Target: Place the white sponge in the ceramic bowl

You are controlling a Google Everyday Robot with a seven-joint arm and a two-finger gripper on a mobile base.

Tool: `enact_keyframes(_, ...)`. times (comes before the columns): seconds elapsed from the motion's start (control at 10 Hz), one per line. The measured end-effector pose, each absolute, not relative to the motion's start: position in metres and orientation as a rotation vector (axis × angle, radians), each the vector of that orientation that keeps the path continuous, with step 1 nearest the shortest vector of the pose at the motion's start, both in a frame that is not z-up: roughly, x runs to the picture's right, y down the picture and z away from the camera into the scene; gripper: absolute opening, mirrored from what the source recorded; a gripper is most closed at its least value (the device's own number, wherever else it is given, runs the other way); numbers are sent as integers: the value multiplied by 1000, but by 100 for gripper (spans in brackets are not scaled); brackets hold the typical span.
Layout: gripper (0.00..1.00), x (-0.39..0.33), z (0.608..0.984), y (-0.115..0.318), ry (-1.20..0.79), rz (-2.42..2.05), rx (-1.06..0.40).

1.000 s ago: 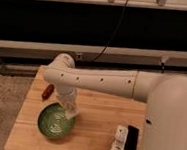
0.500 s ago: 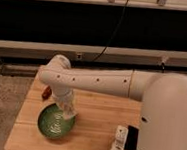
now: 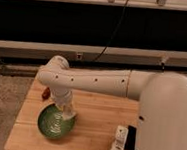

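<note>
The green ceramic bowl (image 3: 49, 126) sits front-left on the worktop (image 3: 100, 118), with bare wood between it and a white object (image 3: 119, 141) at right. Over its right rim the hand (image 3: 65, 112) points down from the arm (image 3: 96, 81), which stretches in from the right. The white sponge (image 3: 69, 115) is apparently the pale patch beneath; whether the hand grips it cannot be told.

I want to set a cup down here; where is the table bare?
The widest bare patch of table lies between the green bowl and the white-and-black object at the front edge. Around the bowl it is crowded: the end effector hangs over its rim, and a small reddish object sits just behind.
</note>
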State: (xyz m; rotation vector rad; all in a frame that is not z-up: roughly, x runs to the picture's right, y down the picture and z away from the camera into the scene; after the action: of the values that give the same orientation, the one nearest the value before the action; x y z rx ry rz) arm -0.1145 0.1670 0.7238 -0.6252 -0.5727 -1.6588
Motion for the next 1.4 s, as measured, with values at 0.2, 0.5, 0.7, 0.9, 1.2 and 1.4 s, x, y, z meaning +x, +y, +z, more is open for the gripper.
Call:
enact_keyframes(0.2, 9, -117, 724, 168, -577, -1666, -625)
enact_keyframes(0.5, 23, -118, 726, 170, -582, -1674, -627)
enact_keyframes(0.7, 31, -119, 727, 171, -585, -1681, -627)
enact_keyframes(0.9, 37, -120, 728, 172, -589, -1686, -628)
enact_keyframes(1.2, 51, -120, 729, 173, -593, -1693, -629)
enact_keyframes(1.4, 61, -122, 730, 174, -597, -1699, -628)
